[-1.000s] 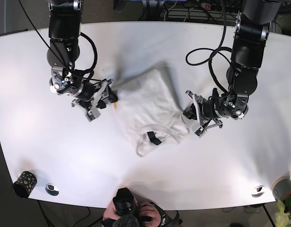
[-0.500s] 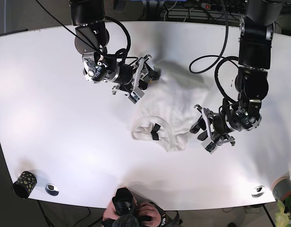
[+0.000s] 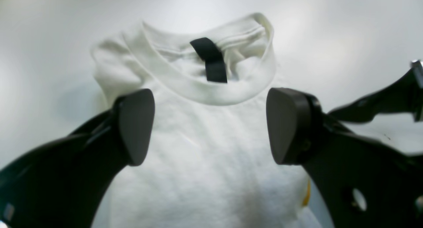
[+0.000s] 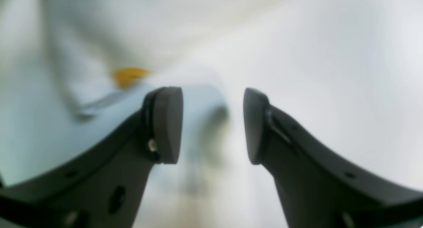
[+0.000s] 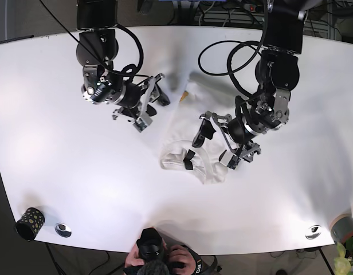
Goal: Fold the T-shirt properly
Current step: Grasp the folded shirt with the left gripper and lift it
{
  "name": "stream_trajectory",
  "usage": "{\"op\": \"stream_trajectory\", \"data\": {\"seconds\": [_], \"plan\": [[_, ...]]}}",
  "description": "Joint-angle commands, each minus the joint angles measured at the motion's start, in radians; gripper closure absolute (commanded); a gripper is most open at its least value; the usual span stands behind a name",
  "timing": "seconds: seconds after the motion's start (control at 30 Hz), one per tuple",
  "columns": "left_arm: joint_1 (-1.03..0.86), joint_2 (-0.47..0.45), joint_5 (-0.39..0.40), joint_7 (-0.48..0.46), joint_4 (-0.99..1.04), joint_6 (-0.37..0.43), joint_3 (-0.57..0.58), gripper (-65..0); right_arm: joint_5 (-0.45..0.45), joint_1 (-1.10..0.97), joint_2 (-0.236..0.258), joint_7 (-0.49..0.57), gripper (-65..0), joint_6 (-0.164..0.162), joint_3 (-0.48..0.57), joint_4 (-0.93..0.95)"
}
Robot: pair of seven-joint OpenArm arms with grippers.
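Currently the white T-shirt (image 5: 196,140) lies folded into a narrow bundle at the centre of the white table (image 5: 44,149), collar end toward the lower edge of the base view, with a black neck label (image 3: 210,59) crossing the ribbed collar (image 3: 211,89). No container holds anything relevant; a dark speckled cup (image 5: 28,222) stands at the lower left table edge, contents not discernible. Compared with half a second earlier, the left gripper (image 5: 222,142) has moved from right of the garment to directly over its collar end, and the right gripper (image 5: 149,103) has withdrawn left from the shirt's upper edge to bare table. Left jaws are spread wide, straddling the chest fabric without clamping it; right jaws stand parted with nothing between them. The fabric appears soft, matte knit with shallow creases; an orange tag (image 5: 185,94) protrudes at the upper edge. Finger pads (image 3: 135,125) are dark, smooth and rounded.
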State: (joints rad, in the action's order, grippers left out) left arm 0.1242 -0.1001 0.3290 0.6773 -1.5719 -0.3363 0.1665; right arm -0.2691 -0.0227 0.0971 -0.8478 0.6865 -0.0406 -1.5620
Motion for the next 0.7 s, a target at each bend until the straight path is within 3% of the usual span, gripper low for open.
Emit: {"op": "stream_trajectory", "data": {"seconds": [0.0, 0.13, 0.37, 0.5, 0.67], "plan": [[0.007, 0.006, 0.006, -0.07, 0.012, 0.024, 0.015, -51.0, -0.02, 0.016, 0.003, 0.019, -27.6, 0.012, -0.02, -0.018], [-0.001, 0.001, -0.003, -0.14, 0.11, 0.047, 0.104, -51.0, -0.02, 0.016, 0.019, 0.008, -27.6, 0.012, -0.041, -0.019], [-0.002, 0.003, -0.138, -0.229, 0.316, 0.053, 0.195, -51.0, -0.02, 0.016, 0.026, 0.003, -27.6, 0.012, -0.043, -0.021], [-0.004, -0.011, -0.163, -0.229, 0.351, 0.053, 0.156, -51.0, -0.02, 0.011, 0.026, 0.003, -27.6, 0.012, -0.043, -0.044], [-0.001, -0.119, -0.158, -0.229, 0.399, 0.049, 0.08, -50.7, -0.02, 0.011, 0.026, -0.003, -27.6, 0.012, -0.043, -0.058]]}}
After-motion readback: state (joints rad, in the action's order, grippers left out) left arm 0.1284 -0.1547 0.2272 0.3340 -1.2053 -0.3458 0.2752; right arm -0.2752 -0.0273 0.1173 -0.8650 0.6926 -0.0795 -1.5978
